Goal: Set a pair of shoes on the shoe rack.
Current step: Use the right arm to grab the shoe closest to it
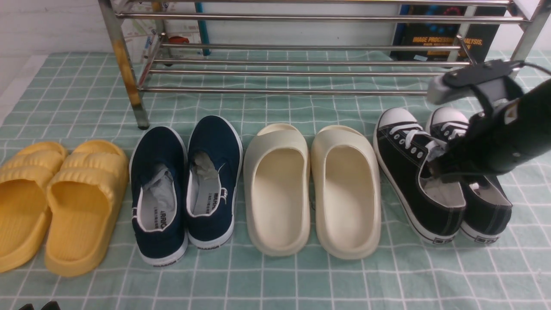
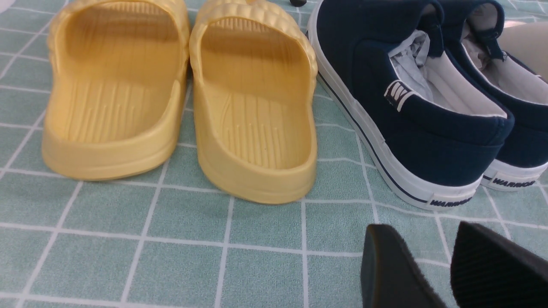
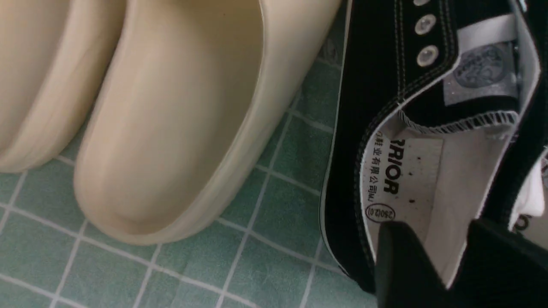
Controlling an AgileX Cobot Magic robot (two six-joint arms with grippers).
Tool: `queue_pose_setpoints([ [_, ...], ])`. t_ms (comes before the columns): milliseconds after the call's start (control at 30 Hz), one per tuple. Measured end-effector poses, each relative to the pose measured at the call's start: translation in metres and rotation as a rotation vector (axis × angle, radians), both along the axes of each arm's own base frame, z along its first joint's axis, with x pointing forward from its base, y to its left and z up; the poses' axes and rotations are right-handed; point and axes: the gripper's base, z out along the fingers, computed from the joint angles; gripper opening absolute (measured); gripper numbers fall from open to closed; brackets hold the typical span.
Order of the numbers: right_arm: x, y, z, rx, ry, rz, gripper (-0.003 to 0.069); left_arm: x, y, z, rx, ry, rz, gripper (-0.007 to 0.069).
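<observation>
The two black sneakers stand side by side on the green checked cloth at the right, the left one and the right one, toes toward the shoe rack behind them. My right gripper reaches down over the left one's opening. In the right wrist view it is open: one finger rests over the grey insole of the left sneaker, and the other sits past that shoe's inner wall. My left gripper is open and empty, low over the cloth at the front left.
Left of the sneakers stand cream slides, navy slip-ons and yellow slides. The cream slide lies close beside the left sneaker. The rack's rust-stained leg stands behind the navy pair. A dark book leans behind the rack.
</observation>
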Motion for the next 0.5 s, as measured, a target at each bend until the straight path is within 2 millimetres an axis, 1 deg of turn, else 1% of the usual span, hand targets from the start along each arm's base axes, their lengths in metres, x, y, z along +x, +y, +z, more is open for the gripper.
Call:
queue_pose_setpoints([
  [33, 0.007, 0.002, -0.011, -0.009, 0.021, 0.000, 0.0349, 0.000, 0.000, 0.000, 0.000, 0.000, 0.000, 0.0238],
  [133, 0.018, 0.005, -0.035, -0.023, 0.066, -0.002, 0.0421, 0.000, 0.000, 0.000, 0.000, 0.000, 0.000, 0.0238],
  [200, 0.024, 0.009, -0.052, -0.013, 0.098, -0.014, 0.0439, 0.000, 0.000, 0.000, 0.000, 0.000, 0.000, 0.0238],
  [233, 0.027, 0.010, -0.059, -0.004, 0.107, -0.021, 0.0432, 0.000, 0.000, 0.000, 0.000, 0.000, 0.000, 0.0238],
  [300, 0.032, 0.013, -0.069, 0.012, 0.112, -0.034, 0.0377, 0.000, 0.000, 0.000, 0.000, 0.000, 0.000, 0.0238],
  [333, 0.033, 0.013, -0.071, 0.017, 0.112, -0.039, 0.0339, 0.000, 0.000, 0.000, 0.000, 0.000, 0.000, 0.0238],
  [367, 0.033, 0.014, -0.073, 0.024, 0.115, -0.047, 0.0278, 0.000, 0.000, 0.000, 0.000, 0.000, 0.000, 0.0238],
  [400, 0.034, 0.014, -0.073, 0.027, 0.114, -0.048, 0.0265, 0.000, 0.000, 0.000, 0.000, 0.000, 0.000, 0.0238],
  [433, 0.034, 0.015, -0.073, 0.046, 0.119, -0.067, 0.0158, 0.000, 0.000, 0.000, 0.000, 0.000, 0.000, 0.0238],
  [467, 0.032, 0.015, -0.069, 0.066, 0.120, -0.082, 0.0073, 0.000, 0.000, 0.000, 0.000, 0.000, 0.000, 0.0238],
  [500, 0.032, 0.016, -0.069, 0.069, 0.119, -0.084, 0.0062, 0.000, 0.000, 0.000, 0.000, 0.000, 0.000, 0.0238],
])
